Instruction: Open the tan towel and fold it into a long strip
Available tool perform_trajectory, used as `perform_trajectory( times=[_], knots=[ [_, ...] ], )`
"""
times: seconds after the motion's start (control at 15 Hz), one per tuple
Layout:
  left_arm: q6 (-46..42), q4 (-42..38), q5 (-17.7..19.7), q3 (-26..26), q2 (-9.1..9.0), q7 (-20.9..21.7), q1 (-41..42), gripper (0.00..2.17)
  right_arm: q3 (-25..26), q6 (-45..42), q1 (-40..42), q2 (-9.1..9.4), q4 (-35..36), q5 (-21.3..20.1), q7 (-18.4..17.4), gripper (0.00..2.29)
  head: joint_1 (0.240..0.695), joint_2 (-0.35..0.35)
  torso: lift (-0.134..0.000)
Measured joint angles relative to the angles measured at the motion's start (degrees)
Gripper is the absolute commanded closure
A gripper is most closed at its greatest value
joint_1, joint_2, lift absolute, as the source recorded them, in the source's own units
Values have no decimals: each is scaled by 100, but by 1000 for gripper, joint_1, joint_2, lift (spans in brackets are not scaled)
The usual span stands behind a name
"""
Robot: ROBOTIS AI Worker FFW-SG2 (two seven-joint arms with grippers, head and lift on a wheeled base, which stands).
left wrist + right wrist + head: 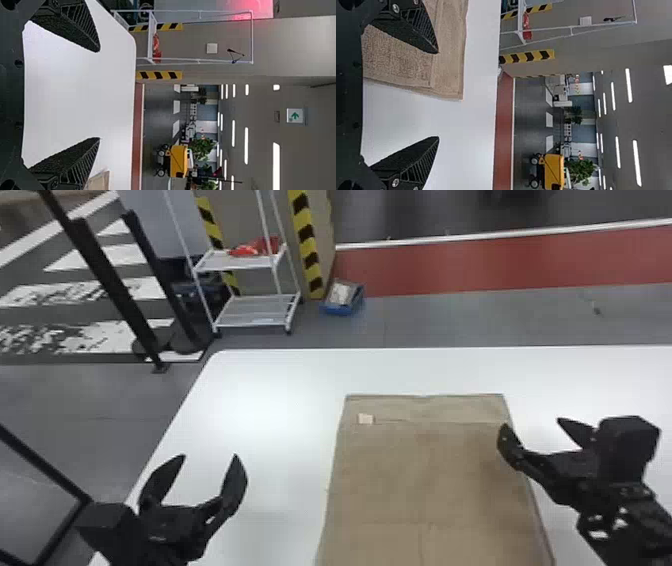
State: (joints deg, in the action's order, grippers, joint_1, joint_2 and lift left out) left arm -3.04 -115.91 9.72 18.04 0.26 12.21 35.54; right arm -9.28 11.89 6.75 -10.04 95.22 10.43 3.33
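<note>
Left gripper [209,457] black, jaws spread wide, right gripper [532,423] black, jaws also wide apart

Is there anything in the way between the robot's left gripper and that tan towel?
Nothing visible stands in the way: between the left gripper and the tan towel there is just a stretch of white tabletop.

- A green arrow, pointing left in the room, on a white sign [295,115] high up.
- A pale label [365,418] on the towel [425,470], its print too small to read.
</note>
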Motion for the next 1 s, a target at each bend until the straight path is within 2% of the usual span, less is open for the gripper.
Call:
perform_trajectory(
  times=[0.4, 0.67, 0.93, 1.0],
  knots=[
    [137, 61, -40, -90, 0, -11, -115, 80, -220, 40, -609, 81, -827, -45, 503, 248, 695, 238, -121],
    [142, 116, -41, -146, 0, -17, -151, 80, -328, 78, -714, 112, -1047, -163, 610, 407, 695, 245, -121],
    [142, 120, -41, -152, 0, -13, -147, 80, -362, 90, -688, 121, -1079, -172, 607, 410, 695, 249, -121],
    [142, 117, -41, -155, 0, -9, -144, 80, -363, 73, -675, 122, -1069, -164, 607, 471, 695, 250, -121]
  ],
)
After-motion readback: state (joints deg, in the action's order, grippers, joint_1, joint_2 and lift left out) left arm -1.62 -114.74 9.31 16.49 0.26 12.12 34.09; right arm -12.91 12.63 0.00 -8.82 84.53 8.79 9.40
